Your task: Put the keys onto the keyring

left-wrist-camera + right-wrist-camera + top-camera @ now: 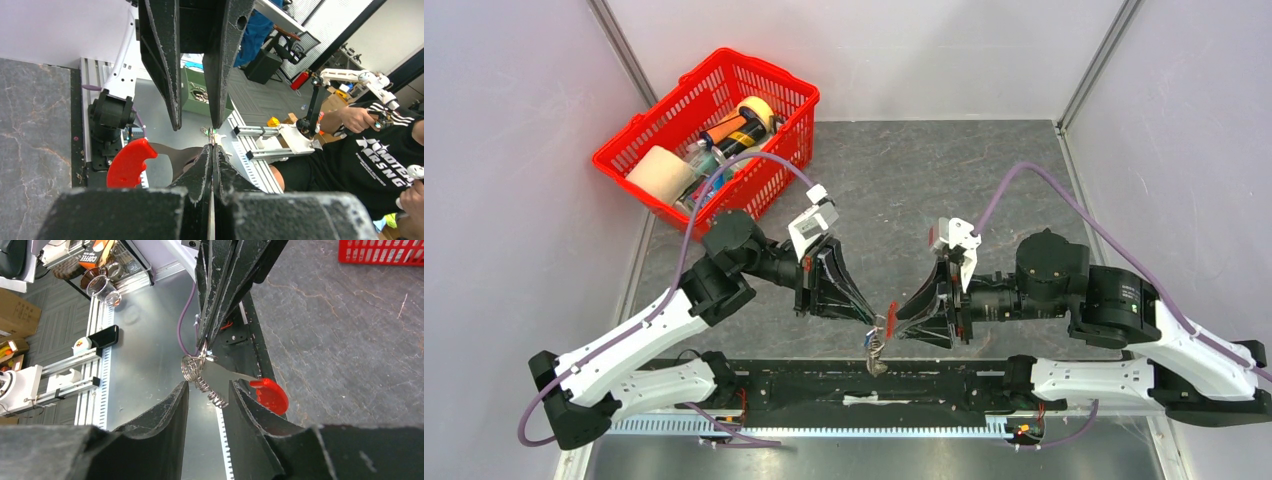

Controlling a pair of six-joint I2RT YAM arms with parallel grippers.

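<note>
The keyring hangs in the air between my two grippers, over the near edge of the table. Its red crescent [892,322] shows in the top view, with small grey metal pieces [876,352] dangling below. My left gripper [871,318] is shut on its thin metal part [212,150]. In the right wrist view the red piece [270,395] and a wire coil [191,367] sit at my right gripper [208,385], which is open, with the coil between its fingers [175,405]. The blue-headed key is likely the small blue piece hanging there in the top view.
A red basket [767,73] with tape rolls and bottles stands at the back left, and its edge shows in the right wrist view [385,252]. A black base plate [804,385] and a slotted metal rail [824,428] run along the near edge. Walls close in both sides.
</note>
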